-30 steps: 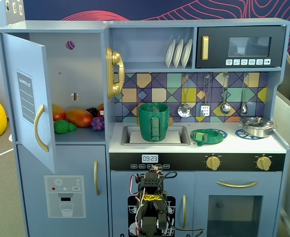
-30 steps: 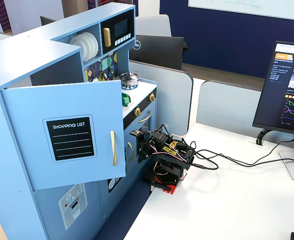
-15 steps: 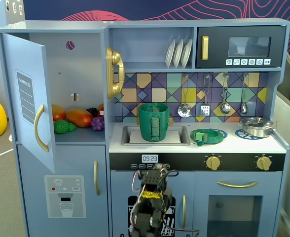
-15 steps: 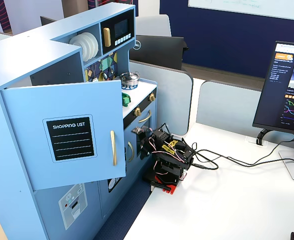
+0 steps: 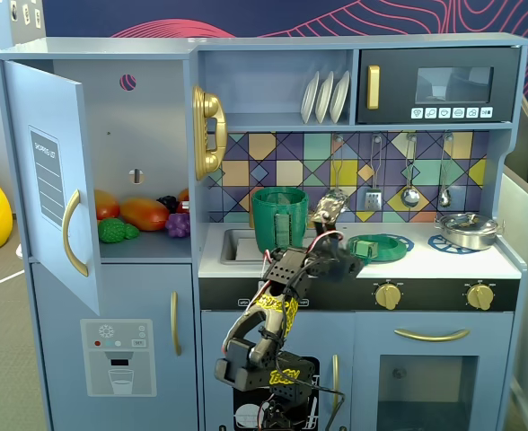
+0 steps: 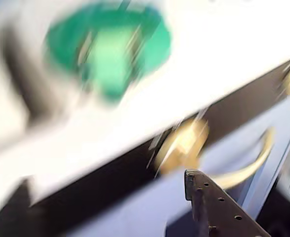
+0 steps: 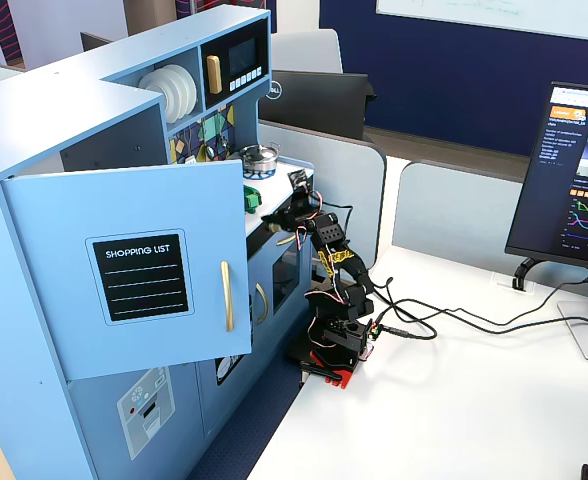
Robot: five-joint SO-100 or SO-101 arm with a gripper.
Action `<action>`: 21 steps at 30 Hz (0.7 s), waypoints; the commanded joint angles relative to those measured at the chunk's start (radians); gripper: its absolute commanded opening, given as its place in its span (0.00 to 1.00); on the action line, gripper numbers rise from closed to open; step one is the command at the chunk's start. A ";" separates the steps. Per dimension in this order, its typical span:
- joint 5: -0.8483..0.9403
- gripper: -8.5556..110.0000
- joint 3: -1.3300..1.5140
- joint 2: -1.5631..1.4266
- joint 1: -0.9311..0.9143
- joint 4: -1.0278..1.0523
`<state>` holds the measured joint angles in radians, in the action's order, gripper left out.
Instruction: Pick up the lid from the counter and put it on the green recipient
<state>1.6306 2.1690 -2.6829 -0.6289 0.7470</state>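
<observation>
The green lid (image 5: pixel 385 246) lies flat on the white counter, its square knob facing up. It shows as a blurred green disc in the wrist view (image 6: pixel 108 47). The tall dark-green pot (image 5: pixel 279 218) stands to the left of the lid, at the sink. My gripper (image 5: pixel 341 261) hovers at the counter's front edge, just left of the lid and low in front of it. Two dark fingers show in the wrist view, with nothing against their tips and nothing held. In the other fixed view the gripper (image 7: pixel 274 214) reaches toward the counter.
A silver pan (image 5: pixel 468 231) sits on the blue burner ring at the counter's right. Gold stove knobs (image 5: pixel 388 294) line the black front panel. The fridge door (image 5: pixel 53 180) stands open at the left. Utensils hang on the tiled back wall.
</observation>
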 commanded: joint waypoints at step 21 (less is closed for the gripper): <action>-0.032 0.49 0.160 0.344 0.066 -0.907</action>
<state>1.5846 2.3485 -2.3761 -0.5890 -0.0920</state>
